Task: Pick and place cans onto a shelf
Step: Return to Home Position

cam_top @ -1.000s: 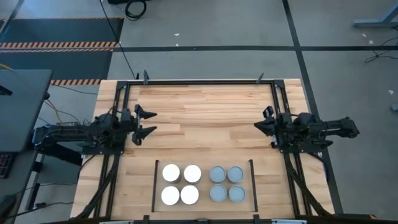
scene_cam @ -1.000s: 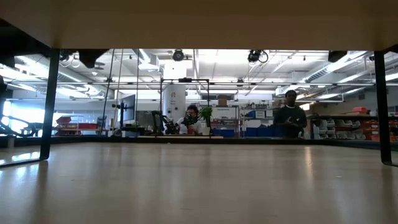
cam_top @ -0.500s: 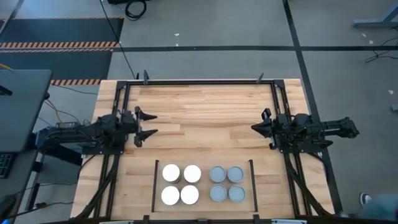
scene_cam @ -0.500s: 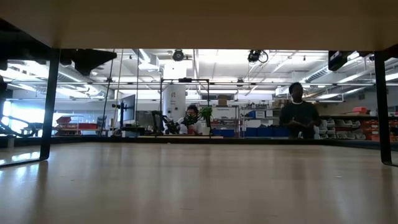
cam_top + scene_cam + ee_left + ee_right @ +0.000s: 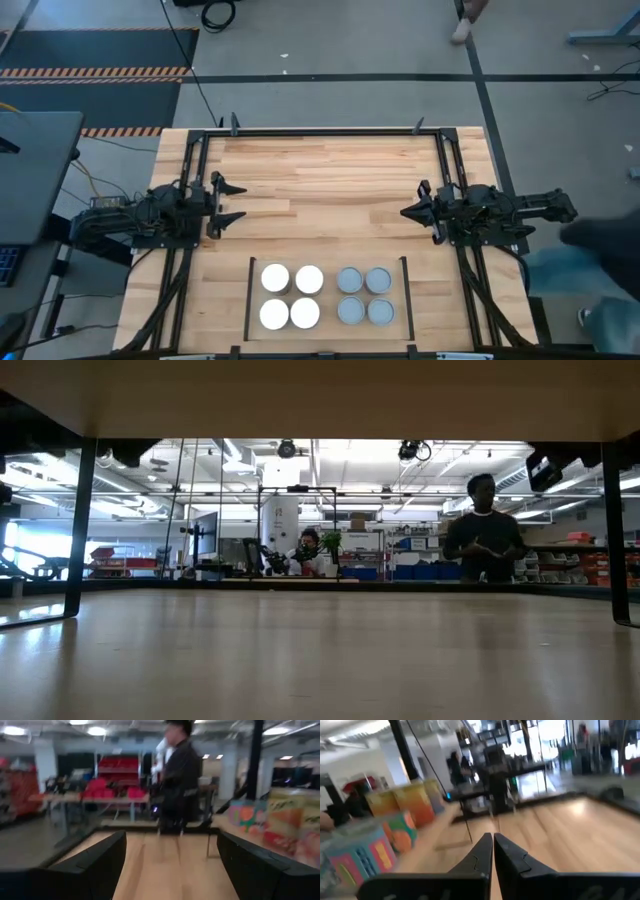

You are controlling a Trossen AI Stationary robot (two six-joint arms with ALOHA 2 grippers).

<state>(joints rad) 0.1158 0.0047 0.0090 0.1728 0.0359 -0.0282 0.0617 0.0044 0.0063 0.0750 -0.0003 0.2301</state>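
Left gripper (image 5: 238, 201): spread wide, empty, at left side;
Right gripper (image 5: 493, 837): closed, empty, at right side;
Cans (image 5: 275, 278): eight on shelf (image 5: 327, 270); white beside grey

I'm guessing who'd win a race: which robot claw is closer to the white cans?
Left. In the overhead view the left gripper is up-left of the white cans; the right gripper is farther, beyond the grey cans.

Our left gripper (image 5: 232, 202) points inward, fingers spread wide. Our right gripper (image 5: 408, 212) faces it, fingers pressed together.
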